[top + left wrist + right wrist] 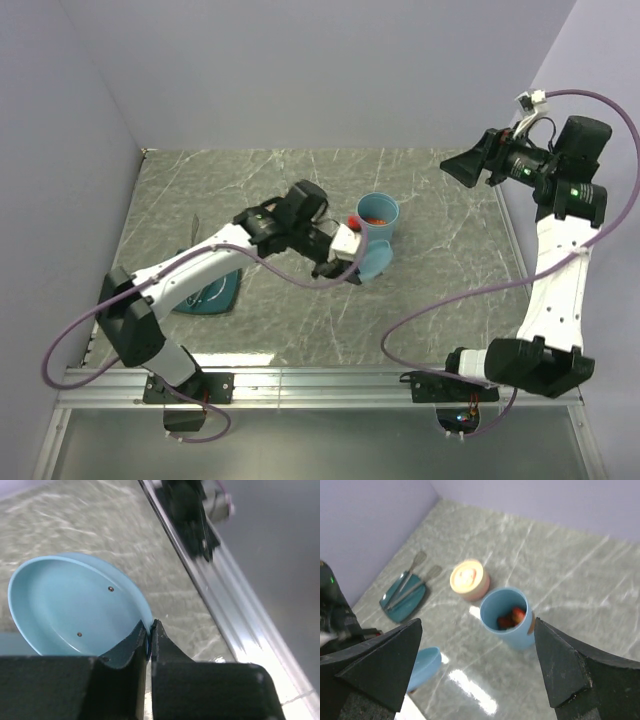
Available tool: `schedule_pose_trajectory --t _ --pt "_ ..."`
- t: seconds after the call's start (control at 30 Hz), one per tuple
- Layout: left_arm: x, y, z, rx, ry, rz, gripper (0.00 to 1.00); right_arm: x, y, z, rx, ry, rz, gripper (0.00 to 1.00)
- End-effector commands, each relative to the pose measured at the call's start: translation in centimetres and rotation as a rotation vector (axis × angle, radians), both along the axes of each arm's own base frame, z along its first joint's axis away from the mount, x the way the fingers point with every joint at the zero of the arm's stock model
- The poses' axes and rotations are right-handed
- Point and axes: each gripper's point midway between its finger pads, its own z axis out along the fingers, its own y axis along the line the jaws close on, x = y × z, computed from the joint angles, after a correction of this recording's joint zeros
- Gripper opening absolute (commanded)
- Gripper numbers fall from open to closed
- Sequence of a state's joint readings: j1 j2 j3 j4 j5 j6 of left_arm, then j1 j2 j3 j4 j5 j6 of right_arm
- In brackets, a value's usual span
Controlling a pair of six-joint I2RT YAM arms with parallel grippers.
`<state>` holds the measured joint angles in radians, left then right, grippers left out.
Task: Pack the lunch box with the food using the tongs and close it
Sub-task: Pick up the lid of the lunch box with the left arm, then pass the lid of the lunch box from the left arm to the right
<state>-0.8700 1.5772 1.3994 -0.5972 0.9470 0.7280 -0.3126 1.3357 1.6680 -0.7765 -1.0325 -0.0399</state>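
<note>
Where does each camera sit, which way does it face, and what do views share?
Top external: above, behind the bases, looking down on the grey marbled table; left gripper and right gripper both show.
Left wrist: low, facing the table's near metal rail; its shut fingers pinch the round light-blue lid.
Right wrist: high, looking down at the light-blue cup holding red food; its open fingers frame it.
Shared: all three show the lid.

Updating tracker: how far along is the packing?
Done: red food pieces in the light-blue round lunch box; silvery metal tongs lie on the dark teal plate. In hand: left gripper shut on the light-blue round lid's rim. Left: seat lid; box is open.
</note>
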Motion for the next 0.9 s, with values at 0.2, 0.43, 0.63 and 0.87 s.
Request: schedule_pose_trajectory --t 0.2,0.43,0.63,0.87 --pt "1.5 3.6 15.5 -0.383 0.267 0.145 0.00 -1.6 1.9 7.0 0.101 -0.279 0.065 1.00" --pt "3.2 6.3 24.0 -0.632 0.445 0.204 0.00 -2.0 4.7 7.6 0.168 -0.344 0.074 1.00" --pt "4.8 7.0 27.6 -0.724 0.613 0.264 0.00 -2.2 8.2 8.2 0.206 -0.357 0.176 0.95" --pt "9.4 6.6 30.5 -0.785 0.903 0.418 0.00 -2.1 13.2 10.2 0.207 -0.410 0.332 0.90"
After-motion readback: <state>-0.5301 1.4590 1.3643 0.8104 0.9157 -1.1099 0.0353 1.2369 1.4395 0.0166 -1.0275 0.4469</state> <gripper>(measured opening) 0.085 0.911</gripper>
